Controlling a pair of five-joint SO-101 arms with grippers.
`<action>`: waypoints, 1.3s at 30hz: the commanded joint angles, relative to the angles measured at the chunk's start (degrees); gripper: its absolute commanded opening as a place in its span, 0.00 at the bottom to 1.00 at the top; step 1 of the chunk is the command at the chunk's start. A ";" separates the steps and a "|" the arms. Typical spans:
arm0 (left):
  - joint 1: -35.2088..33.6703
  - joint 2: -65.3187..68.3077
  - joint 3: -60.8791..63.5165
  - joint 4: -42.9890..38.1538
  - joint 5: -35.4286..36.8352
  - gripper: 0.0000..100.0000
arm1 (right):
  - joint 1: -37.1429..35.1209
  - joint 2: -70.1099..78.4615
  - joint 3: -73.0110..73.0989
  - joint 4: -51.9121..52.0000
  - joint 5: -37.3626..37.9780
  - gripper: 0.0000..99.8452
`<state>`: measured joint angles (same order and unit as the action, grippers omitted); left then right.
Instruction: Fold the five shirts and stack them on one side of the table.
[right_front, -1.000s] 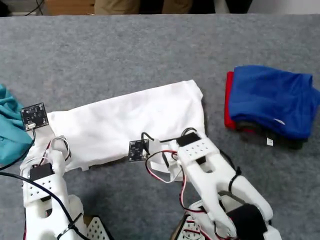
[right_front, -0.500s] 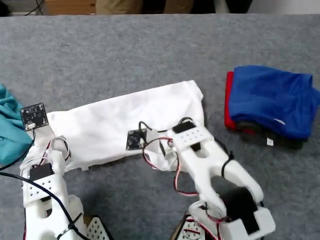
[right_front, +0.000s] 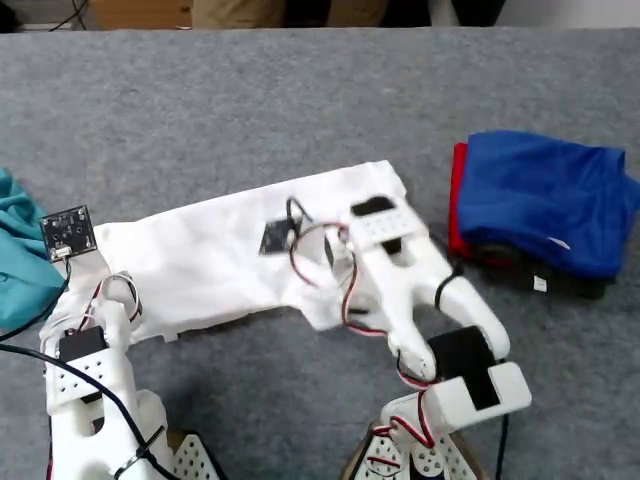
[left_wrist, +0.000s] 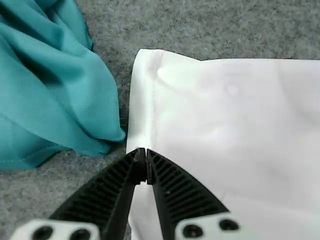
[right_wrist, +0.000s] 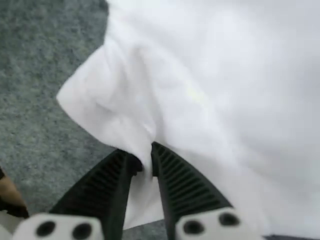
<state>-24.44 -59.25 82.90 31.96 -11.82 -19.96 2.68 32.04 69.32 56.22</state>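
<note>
On the table the white shirt lies lengthwise from arm to arm; the left gripper hovers shut over its hem beside the teal shirt; the right gripper clamps the opposite end, nearer the folded stack.

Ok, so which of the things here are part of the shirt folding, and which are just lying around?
Part of the job:
white shirt, pinched by the right gripper
teal shirt
blue shirt, stacked on a red shirt and a dark shirt

Just lying about:
tan box beyond the far edge of the grey table
</note>
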 joint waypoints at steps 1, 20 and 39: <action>-0.09 -0.57 -0.26 -0.26 0.18 0.02 | 0.84 1.27 -11.91 6.59 2.02 0.00; 0.53 -0.57 -0.18 -0.18 -1.67 0.02 | -1.27 44.44 -80.57 31.30 10.02 0.00; 0.62 -0.57 -0.18 -0.09 -1.76 0.02 | -2.33 45.49 -90.15 33.05 10.55 0.38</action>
<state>-24.44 -59.25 82.90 31.96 -13.23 -23.21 54.20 -57.71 101.05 67.56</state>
